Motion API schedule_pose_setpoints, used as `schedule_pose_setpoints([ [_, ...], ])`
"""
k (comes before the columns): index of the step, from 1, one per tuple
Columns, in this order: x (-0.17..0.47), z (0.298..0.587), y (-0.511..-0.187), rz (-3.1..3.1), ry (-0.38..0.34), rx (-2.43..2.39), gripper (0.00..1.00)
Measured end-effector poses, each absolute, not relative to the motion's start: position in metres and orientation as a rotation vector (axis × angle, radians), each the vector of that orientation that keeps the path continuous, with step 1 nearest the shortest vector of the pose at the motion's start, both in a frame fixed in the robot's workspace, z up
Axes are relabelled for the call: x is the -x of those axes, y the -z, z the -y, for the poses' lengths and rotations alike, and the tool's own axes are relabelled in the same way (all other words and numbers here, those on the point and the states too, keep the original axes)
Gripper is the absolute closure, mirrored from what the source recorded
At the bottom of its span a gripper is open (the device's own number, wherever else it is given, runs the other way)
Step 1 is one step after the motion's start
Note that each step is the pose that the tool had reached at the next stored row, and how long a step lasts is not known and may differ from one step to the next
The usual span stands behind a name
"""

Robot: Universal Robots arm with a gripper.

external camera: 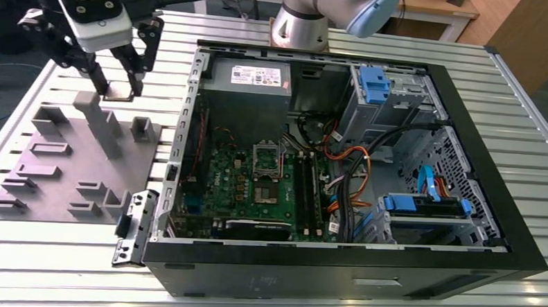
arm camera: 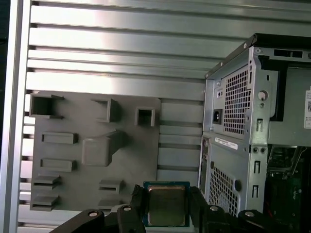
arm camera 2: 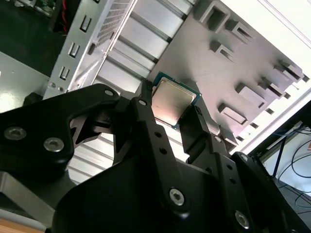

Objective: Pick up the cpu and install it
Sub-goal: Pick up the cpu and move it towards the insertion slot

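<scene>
- The cpu (external camera: 119,92) is held between the jaws, which are closed narrowly on two of its opposite edges. It is raised off the surface (external camera: 57,255), near the far edge at the exterior view's left.
- In both wrist views the cpu (arm camera 2: 172,101) (arm camera: 166,206) is seen as a small flat square with a pale silver-grey metal top. A thin green-teal border shows around it, and black fingers (arm camera: 137,204) press on either side.
- A grey fixture plate (external camera: 46,185) lies flat on the slatted surface just by the held chip. Upright posts (external camera: 102,129) and low pockets rise from it close beneath the jaws.
- A narrow strip of bare slats (arm camera: 180,141) is left between the plate and the computer case (external camera: 494,198).
- The case lies on its side with its open face up, over the middle of the surface and its side at the exterior view's right. Its metal side wall (external camera: 190,122) and rim stand between the jaws and the inside.
- Inside, the green board (external camera: 244,194) is seen with the socket frame (external camera: 267,161) near its middle. The grey box (external camera: 249,83) is toward the far wall, and bundled cables (external camera: 348,164) and blue drive latches (external camera: 374,81) are beside it.
- Open air is left above the case. The arm's base (external camera: 303,26) stands at the surface's far edge behind it.
</scene>
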State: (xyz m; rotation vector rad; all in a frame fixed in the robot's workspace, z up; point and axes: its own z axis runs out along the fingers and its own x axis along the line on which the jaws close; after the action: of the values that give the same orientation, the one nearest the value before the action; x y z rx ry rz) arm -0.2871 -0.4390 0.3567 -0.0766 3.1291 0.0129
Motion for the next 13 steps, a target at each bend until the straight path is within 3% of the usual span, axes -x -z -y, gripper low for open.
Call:
schedule_pose_setpoints([
  [13, 0.243, 0.439, -0.357, -3.131, -0.013, 0.077, 0.53],
])
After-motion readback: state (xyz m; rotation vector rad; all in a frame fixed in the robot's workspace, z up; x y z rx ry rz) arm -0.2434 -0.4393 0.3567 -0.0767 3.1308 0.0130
